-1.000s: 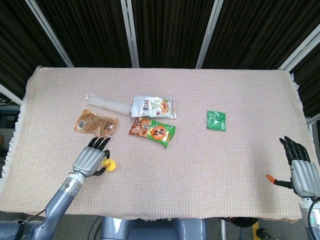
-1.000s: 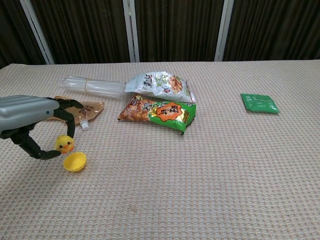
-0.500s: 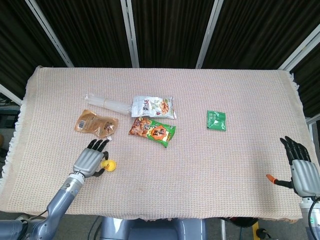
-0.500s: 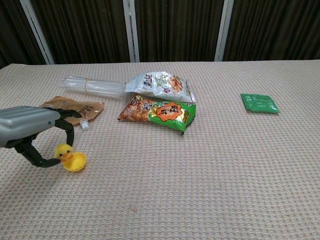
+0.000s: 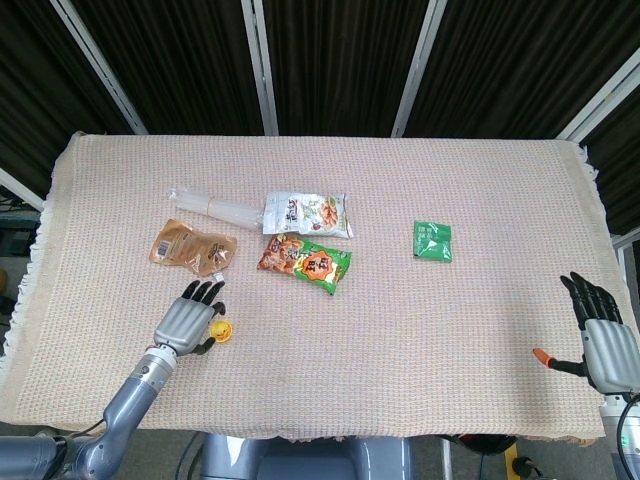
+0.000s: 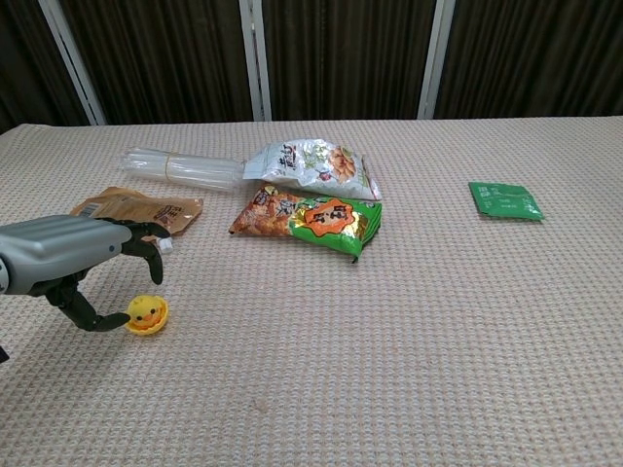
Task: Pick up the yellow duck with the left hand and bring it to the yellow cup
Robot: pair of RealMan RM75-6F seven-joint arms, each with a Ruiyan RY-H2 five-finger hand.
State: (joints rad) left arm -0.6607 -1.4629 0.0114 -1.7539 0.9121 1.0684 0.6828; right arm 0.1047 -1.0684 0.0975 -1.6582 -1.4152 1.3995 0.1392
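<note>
The small yellow duck (image 6: 147,309) sits inside the low yellow cup (image 6: 162,316) at the near left of the table; in the head view duck and cup (image 5: 222,332) merge into one yellow spot. My left hand (image 6: 68,261) hovers just left of the cup. Its fingers (image 6: 149,255) arch above the duck with a gap, and the thumb tip lies beside the cup's left rim. It holds nothing. In the head view this hand (image 5: 186,320) covers the cup's left side. My right hand (image 5: 604,338) hovers above the table's near right edge, fingers spread and empty.
A brown pouch (image 6: 136,208) lies just behind the left hand, with a clear plastic sleeve (image 6: 185,167) further back. Two snack bags (image 6: 311,216) lie at centre and a green packet (image 6: 503,200) at right. The right hand's thumb has an orange tip.
My left hand lowered the duck into the yellow cup and let go. Its fingers have opened away from the duck and the hand has come slightly lower. The right hand stayed still.
</note>
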